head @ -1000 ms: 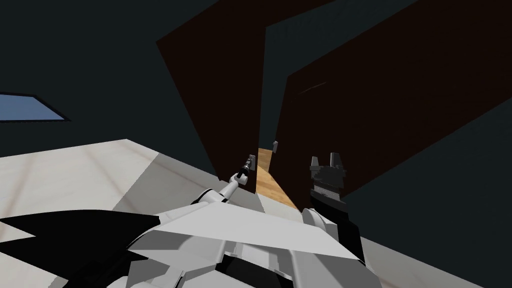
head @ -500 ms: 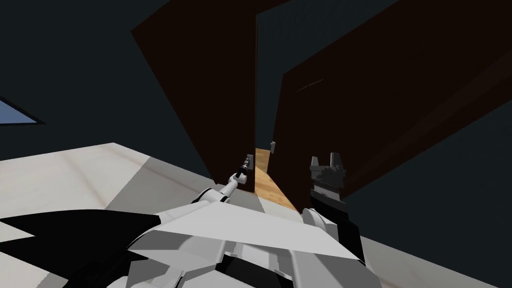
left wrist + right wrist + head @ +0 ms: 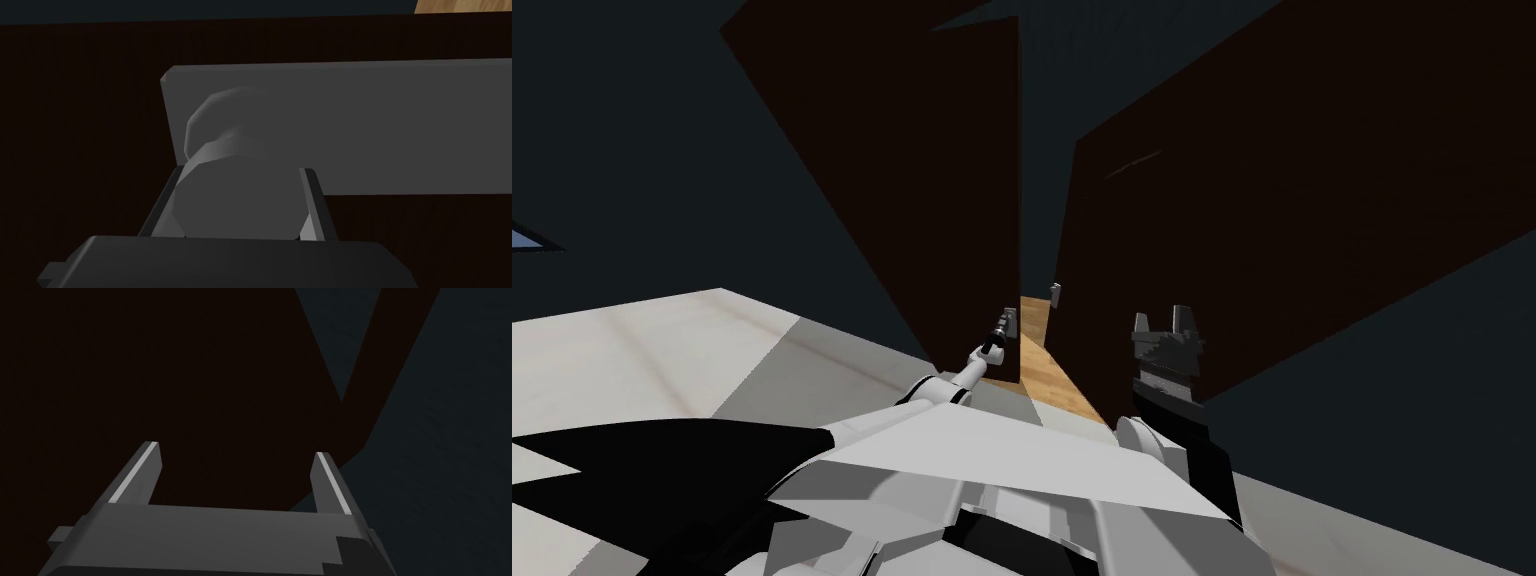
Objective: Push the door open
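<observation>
A dark brown door [image 3: 912, 160] stands ajar ahead of me on the left. My left gripper [image 3: 1006, 318] is at the door's free edge. In the left wrist view, my left gripper [image 3: 240, 172] is shut on a grey round door knob [image 3: 235, 200] that sticks out of a grey plate [image 3: 375, 125] on the door [image 3: 75, 125]. My right gripper [image 3: 1165, 322] hangs open in front of the brown panel [image 3: 1272, 200] on the right of the gap. The right gripper [image 3: 236, 450] holds nothing and faces that dark brown surface [image 3: 150, 363].
Through the narrow gap a strip of light wood floor [image 3: 1047, 365] shows, with a small grey handle on the edge of the right brown panel beside it. Dark walls [image 3: 642, 130] flank the doorway on both sides. Pale floor [image 3: 632, 350] lies to my left.
The door's free edge has swung a little to the left and the gap is slightly wider. The whole head view has shifted left too, so I have turned. Both grippers keep their pose.
</observation>
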{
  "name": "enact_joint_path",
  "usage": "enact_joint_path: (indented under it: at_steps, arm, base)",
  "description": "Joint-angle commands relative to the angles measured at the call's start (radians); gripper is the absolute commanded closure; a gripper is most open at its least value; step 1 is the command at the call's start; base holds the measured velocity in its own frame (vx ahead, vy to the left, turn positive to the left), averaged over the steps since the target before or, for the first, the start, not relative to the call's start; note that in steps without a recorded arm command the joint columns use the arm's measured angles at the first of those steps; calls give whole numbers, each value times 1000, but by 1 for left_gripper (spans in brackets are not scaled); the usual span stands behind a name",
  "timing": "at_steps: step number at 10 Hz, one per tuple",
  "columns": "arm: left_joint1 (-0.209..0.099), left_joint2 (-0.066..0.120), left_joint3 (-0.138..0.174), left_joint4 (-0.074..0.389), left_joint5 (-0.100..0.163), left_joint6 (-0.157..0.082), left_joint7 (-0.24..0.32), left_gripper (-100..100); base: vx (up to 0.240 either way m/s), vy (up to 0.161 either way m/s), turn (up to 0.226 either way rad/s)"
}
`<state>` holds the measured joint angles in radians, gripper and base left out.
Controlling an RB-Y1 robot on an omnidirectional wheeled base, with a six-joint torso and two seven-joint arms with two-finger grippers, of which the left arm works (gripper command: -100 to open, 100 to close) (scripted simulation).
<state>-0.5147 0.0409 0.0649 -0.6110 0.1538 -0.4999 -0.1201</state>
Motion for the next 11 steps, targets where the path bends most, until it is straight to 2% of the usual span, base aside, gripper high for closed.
enact_joint_path:
  at_steps: [1,2,3,6,10,11]
  arm:
    - [-8,21,33,4,12,-25,-21,100]
    - [-8,21,33,4,12,-25,-21,100]
    - [9,13,28,-16,11,2,-23,-100]
    - [11,8,28,-15,13,9,-21,-100]
    - [13,-18,29,-13,15,19,-19,-100]
    - [14,-14,29,-14,15,17,-20,-100]
  base:
    - [83,-8,-5]
    - [72,10,68]
    - [-61,-48,52]
    - [-195,-79,23]
    - [-192,-67,29]
    - [-70,-25,5]
